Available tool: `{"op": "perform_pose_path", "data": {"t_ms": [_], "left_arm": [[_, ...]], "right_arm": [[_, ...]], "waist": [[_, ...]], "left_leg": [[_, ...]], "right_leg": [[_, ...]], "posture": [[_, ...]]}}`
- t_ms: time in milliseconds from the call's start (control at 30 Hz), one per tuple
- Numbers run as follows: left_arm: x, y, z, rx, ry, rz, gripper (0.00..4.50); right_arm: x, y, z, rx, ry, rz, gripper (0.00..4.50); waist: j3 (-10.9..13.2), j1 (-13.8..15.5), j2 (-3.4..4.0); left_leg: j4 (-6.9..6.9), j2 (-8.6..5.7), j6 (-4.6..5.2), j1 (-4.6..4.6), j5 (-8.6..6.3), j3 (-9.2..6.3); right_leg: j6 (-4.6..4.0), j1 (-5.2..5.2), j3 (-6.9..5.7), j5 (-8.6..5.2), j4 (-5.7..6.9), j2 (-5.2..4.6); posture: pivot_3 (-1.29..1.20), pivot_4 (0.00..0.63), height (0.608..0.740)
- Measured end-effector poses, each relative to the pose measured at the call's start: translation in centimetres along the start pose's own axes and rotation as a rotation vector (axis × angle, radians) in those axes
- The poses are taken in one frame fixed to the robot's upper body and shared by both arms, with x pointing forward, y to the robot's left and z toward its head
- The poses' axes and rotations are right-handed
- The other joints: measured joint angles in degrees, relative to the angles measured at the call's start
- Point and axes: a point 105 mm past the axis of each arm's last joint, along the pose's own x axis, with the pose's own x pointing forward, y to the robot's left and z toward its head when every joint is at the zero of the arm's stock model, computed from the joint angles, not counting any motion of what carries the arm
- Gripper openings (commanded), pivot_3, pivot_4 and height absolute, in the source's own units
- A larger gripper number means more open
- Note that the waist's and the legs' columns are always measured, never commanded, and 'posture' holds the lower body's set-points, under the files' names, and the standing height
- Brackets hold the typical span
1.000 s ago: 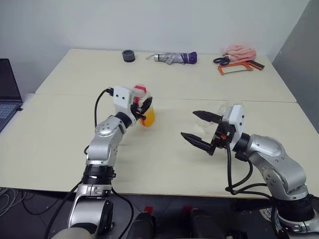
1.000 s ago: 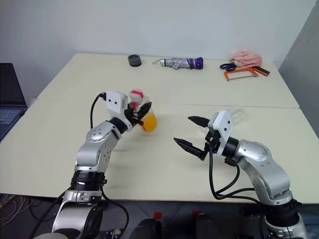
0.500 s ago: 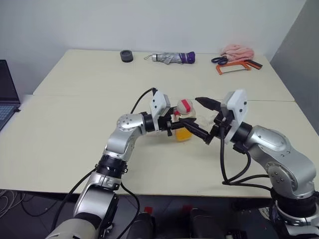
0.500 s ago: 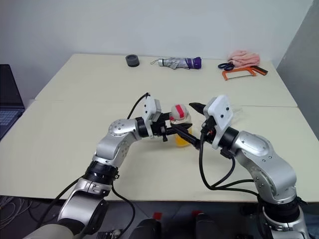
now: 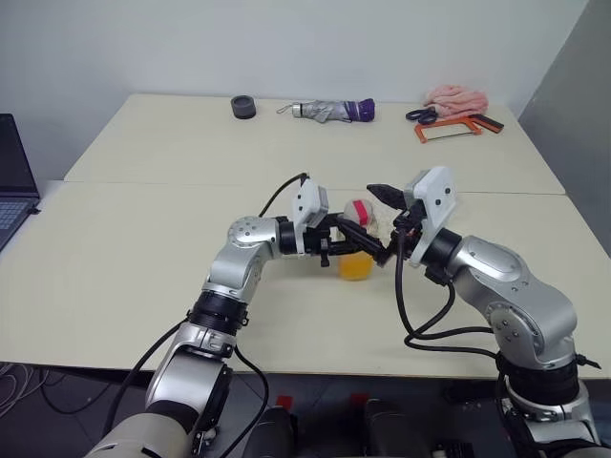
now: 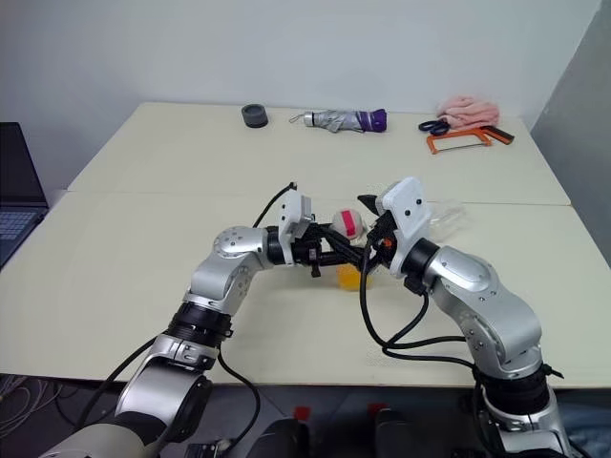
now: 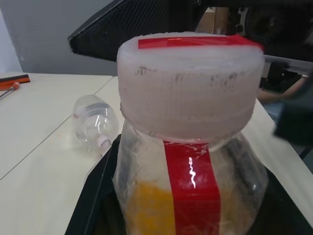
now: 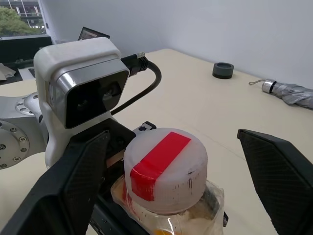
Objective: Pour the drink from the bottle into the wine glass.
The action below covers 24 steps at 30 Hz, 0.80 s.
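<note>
- Left arm [image 5: 246,250]: silver-grey metal segments, rounded joint housings with small dark screws, black ring collars between sections.
- Right arm [image 5: 506,286]: same silver-grey finish, bulkier rounded shells, black collar at its base.
- Wrist camera housings: 1 per arm, white rounded boxes; the left one [image 8: 83,81] has a dark glossy lens window.
- Cables: black, 1 looping from each camera housing along the arm; the left plug [image 8: 139,61] has a ribbed strain relief.
- Left gripper [image 5: 355,240] and right gripper [image 5: 384,224]: 2 black tapered fingers each, with a finely textured surface [image 8: 279,171].
</note>
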Motion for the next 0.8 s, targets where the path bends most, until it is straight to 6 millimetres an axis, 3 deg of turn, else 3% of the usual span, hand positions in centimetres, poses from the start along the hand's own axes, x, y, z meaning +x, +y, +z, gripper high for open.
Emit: {"op": "perform_pose_path", "data": {"t_ms": [100, 200, 367, 567, 733, 800], "left_arm": [[0.0, 0.0, 0.1, 0.004, 0.002, -0.007, 1.84], [-0.2, 0.1, 0.1, 0.005, 0.009, -0.012, 1.84], [-0.5, 0.0, 0.1, 0.009, 0.017, -0.024, 1.84], [-0.6, -0.9, 0.2, 0.029, 0.042, -0.131, 1.82], [-0.3, -0.4, 0.5, 0.027, 0.053, -0.146, 1.82], [-0.2, -0.5, 0.4, 0.022, 0.053, -0.147, 1.82]], "right_arm": [[0.1, 0.0, -0.1, 0.006, -0.005, 0.001, 2.76], [0.3, 0.4, -0.1, 0.005, -0.008, 0.028, 1.94], [0.4, 0.5, -0.2, -0.026, -0.003, 0.089, 1.94], [-0.1, -0.2, 0.3, -0.2, 0.087, 0.488, 1.94], [0.1, -1.1, 0.5, -0.17, 0.099, 0.545, 1.94], [-0.1, -1.3, 0.3, -0.148, 0.081, 0.509, 2.66]], "waist": [[0.0, 0.0, 0.0], [0.0, 0.0, 0.0], [0.0, 0.0, 0.01], [0.1, -0.1, 0.08], [0.1, -0.1, 0.1], [0.1, 0.0, 0.09]], "left_leg": [[0.0, 0.0, 0.0, 0.0, 0.0, 0.0], [0.0, 0.0, 0.0, 0.0, 0.0, 0.0], [0.0, -0.01, 0.0, 0.01, 0.0, 0.01], [0.02, -0.03, 0.02, 0.04, -0.01, 0.08], [0.01, 0.03, 0.03, -0.01, -0.01, -0.02], [0.03, 0.05, 0.03, -0.09, -0.02, -0.06]], "right_leg": [[0.0, 0.0, 0.0, 0.0, 0.0, 0.0], [0.0, 0.0, 0.0, 0.0, 0.0, 0.01], [0.0, 0.0, 0.0, 0.0, 0.0, 0.01], [0.0, 0.03, -0.06, 0.0, -0.04, 0.08], [-0.01, 0.0, -0.06, 0.0, -0.03, 0.01], [-0.01, -0.03, -0.03, 0.0, -0.03, -0.08]], "posture": [[0.0, 0.15, 0.74], [0.0, 0.15, 0.74], [0.0, 0.15, 0.74], [0.0, 0.15, 0.74], [0.0, 0.15, 0.74], [0.0, 0.15, 0.74]]}}
